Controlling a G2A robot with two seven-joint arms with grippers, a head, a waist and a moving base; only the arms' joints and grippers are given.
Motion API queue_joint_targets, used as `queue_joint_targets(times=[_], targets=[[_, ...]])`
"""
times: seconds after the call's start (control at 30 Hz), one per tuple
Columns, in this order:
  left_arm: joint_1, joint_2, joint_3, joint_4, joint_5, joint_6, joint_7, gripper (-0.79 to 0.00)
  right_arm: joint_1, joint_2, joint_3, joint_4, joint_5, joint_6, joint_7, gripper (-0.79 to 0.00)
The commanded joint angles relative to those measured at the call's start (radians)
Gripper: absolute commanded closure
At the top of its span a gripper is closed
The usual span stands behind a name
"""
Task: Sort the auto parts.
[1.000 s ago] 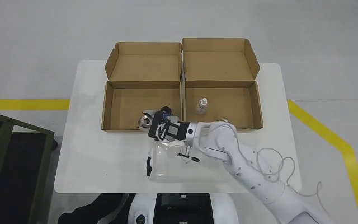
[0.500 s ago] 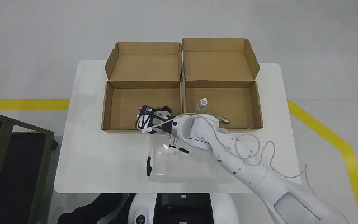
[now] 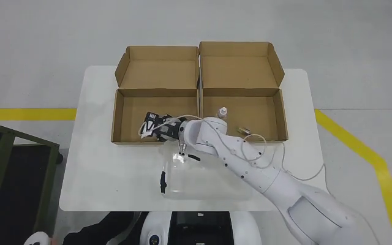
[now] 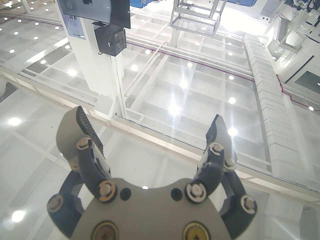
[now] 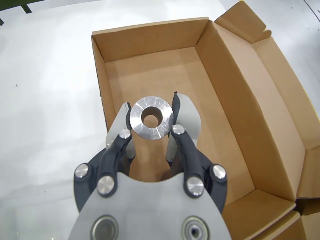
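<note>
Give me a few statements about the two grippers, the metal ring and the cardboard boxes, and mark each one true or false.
1. The right gripper is shut on the silver metal ring with a round centre hole. True.
2. The ring is held outside both boxes. False: it is held over the floor of an open brown cardboard box.
3. The left gripper is open and holds nothing. True.
4. Both cardboard boxes are empty. False: the neighbouring cardboard box holds a small white bottle-shaped part.
</note>
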Motion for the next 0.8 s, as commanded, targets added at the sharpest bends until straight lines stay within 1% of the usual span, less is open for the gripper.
queue_joint_targets(times=[0.0, 0.2, 0.23, 0.27, 0.37, 0.47, 0.5, 0.53, 0.77], targets=[[0.000, 0.000, 0.000, 0.000, 0.000, 0.000, 0.000, -0.785, 0.011, -0.011, -0.006, 0.032, 0.006, -0.005, 0.002, 0.000], [0.000, 0.000, 0.000, 0.000, 0.000, 0.000, 0.000, -0.785, 0.038, -0.043, -0.017, 0.102, 0.018, -0.019, 0.002, 0.000], [0.000, 0.000, 0.000, 0.000, 0.000, 0.000, 0.000, -0.785, 0.041, -0.047, -0.018, 0.111, 0.020, -0.022, 0.003, -0.015], [0.000, 0.000, 0.000, 0.000, 0.000, 0.000, 0.000, -0.785, 0.044, -0.051, -0.019, 0.119, 0.019, -0.024, 0.002, -0.043], [0.000, 0.000, 0.000, 0.000, 0.000, 0.000, 0.000, -0.785, 0.050, -0.062, -0.018, 0.138, 0.018, -0.029, -0.001, -0.160], [0.000, 0.000, 0.000, 0.000, 0.000, 0.000, 0.000, -0.785, 0.057, -0.070, -0.015, 0.153, 0.016, -0.035, -0.003, -0.249], [0.000, 0.000, 0.000, 0.000, 0.000, 0.000, 0.000, -0.785, 0.059, -0.072, -0.013, 0.157, 0.015, -0.036, -0.002, -0.265], [0.000, 0.000, 0.000, 0.000, 0.000, 0.000, 0.000, -0.785, 0.060, -0.074, -0.012, 0.161, 0.014, -0.037, -0.002, -0.274], [0.000, 0.000, 0.000, 0.000, 0.000, 0.000, 0.000, -0.785, 0.060, -0.089, -0.006, 0.189, 0.004, -0.051, -0.003, -0.271]])
